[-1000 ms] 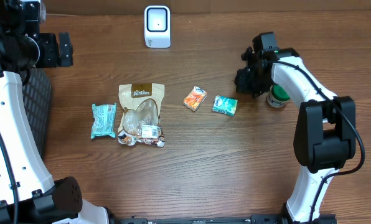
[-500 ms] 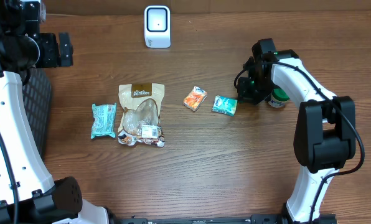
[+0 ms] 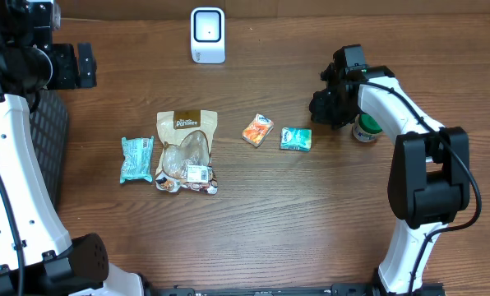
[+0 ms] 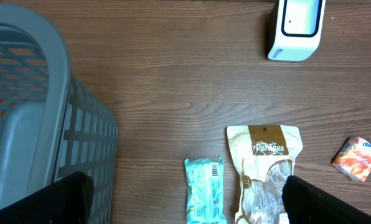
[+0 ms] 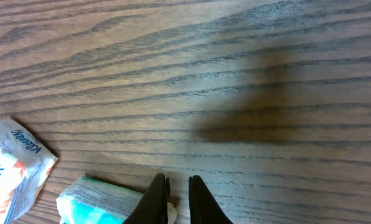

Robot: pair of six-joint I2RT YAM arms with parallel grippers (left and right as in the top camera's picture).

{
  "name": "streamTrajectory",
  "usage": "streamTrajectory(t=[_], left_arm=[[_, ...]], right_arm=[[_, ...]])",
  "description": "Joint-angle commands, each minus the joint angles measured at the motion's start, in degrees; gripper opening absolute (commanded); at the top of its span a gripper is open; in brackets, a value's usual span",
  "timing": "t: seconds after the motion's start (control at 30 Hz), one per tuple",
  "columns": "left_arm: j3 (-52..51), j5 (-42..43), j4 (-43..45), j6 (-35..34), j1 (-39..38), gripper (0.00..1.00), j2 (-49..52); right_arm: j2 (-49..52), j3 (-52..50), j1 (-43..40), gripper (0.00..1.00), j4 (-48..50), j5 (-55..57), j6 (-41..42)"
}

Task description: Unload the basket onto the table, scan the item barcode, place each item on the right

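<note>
My right jaws stand clenched almost together, with only a thin slit between them, low over the brown wooden counter [image 3: 311,214]. In the right wrist view the small teal plastic-wrapped packet [image 5: 101,200] lies flat on the counter just beside them. Its near end touches the finger [image 5: 155,196] closer to it. A pale sliver shows in the slit, and I cannot tell whether that is the packet's edge being pinched. From overhead, the packet sits between the right jaws and the orange-and-white tissue packet [image 3: 258,131]. Its long axis runs nearly level across the picture, one short end pointing at the jaws and the other toward the orange one. My left jaws hang released, spread wide and holding nothing, beside the grey plastic basket [image 4: 42,124].
</note>
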Motion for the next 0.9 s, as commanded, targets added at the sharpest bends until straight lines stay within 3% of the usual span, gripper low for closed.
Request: streamTrajectory(t=[0.0, 0.47, 0.77, 0.87], left_arm=[[1.16, -0.22, 0.07, 1.07, 0.15, 1.00, -0.22], [1.16, -0.22, 0.07, 1.07, 0.13, 0.99, -0.22], [1.16, -0.22, 0.04, 1.09, 0.13, 1.00, -0.22], [1.16, -0.22, 0.07, 1.09, 0.13, 1.00, -0.22]], right_arm=[[0.04, -0.46, 0.98, 0.10, -0.02, 0.92, -0.22], [0.04, -1.33, 1.88, 0.06, -10.75, 0.72, 0.07], [-2.03, 5.99, 1.53, 0.04, -18.25, -2.58, -0.02], [-3.96, 6.71, 0.98, 0.13, -18.49, -3.91, -0.11]])
